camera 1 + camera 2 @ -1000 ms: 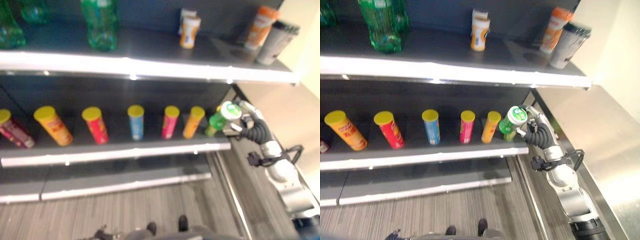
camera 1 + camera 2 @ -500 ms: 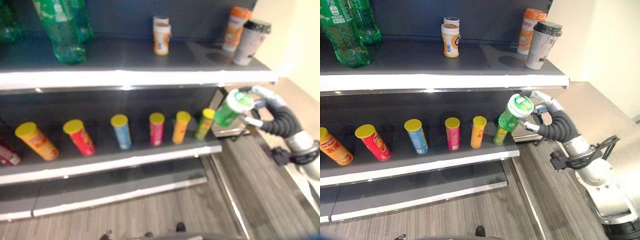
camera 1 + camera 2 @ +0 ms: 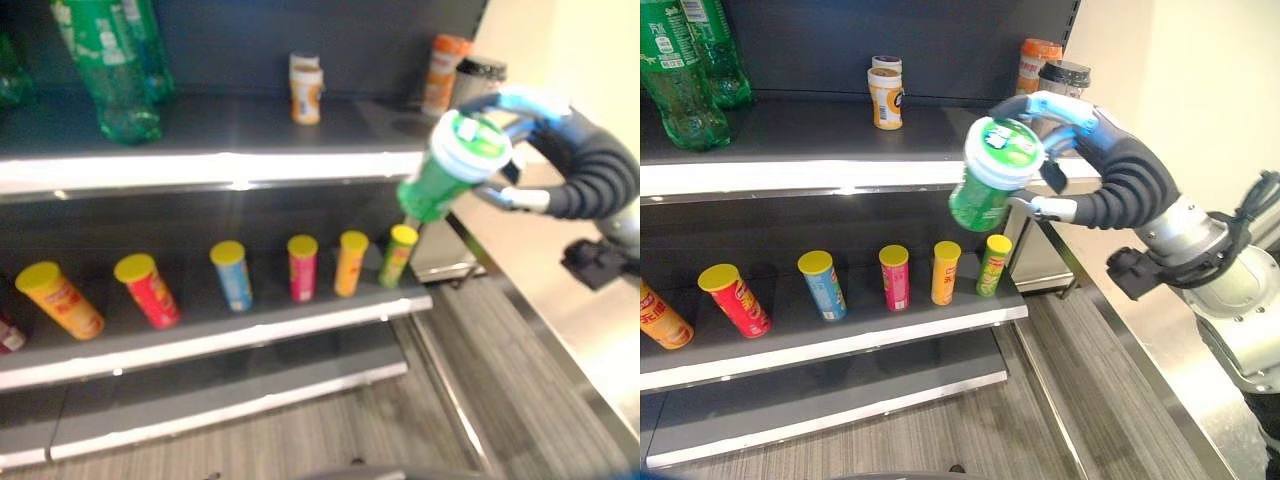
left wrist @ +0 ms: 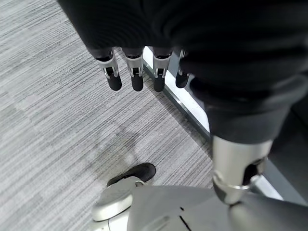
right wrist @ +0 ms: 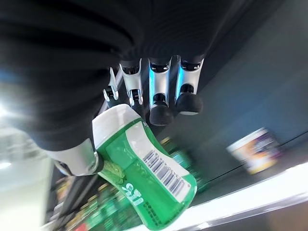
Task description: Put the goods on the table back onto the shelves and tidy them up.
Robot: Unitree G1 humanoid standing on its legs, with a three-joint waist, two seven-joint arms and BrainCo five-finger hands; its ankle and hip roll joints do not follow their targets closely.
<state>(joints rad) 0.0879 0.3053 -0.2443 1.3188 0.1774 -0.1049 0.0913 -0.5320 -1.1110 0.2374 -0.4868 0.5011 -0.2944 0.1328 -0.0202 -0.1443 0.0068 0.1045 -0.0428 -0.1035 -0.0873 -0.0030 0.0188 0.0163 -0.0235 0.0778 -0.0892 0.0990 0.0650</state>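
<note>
While the right robot hand (image 3: 1095, 165) holds the green canister (image 3: 990, 178) tilted, its fingers curled around it, in front of the upper shelf (image 3: 830, 170), the canister could hit the shelf edge and slip. The left robot hand (image 4: 144, 72) hangs relaxed, holding nothing.

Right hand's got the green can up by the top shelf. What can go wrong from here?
1. The green can sits tilted in the right hand, off the shelf edge; its lower end may catch that edge going in.
2. The grey cup and orange cup stand close behind the hand; a wide swing could topple them.
3. In the right wrist view the fingers look only partly wrapped, so the can might slip.

The left hand hangs idle.
</note>
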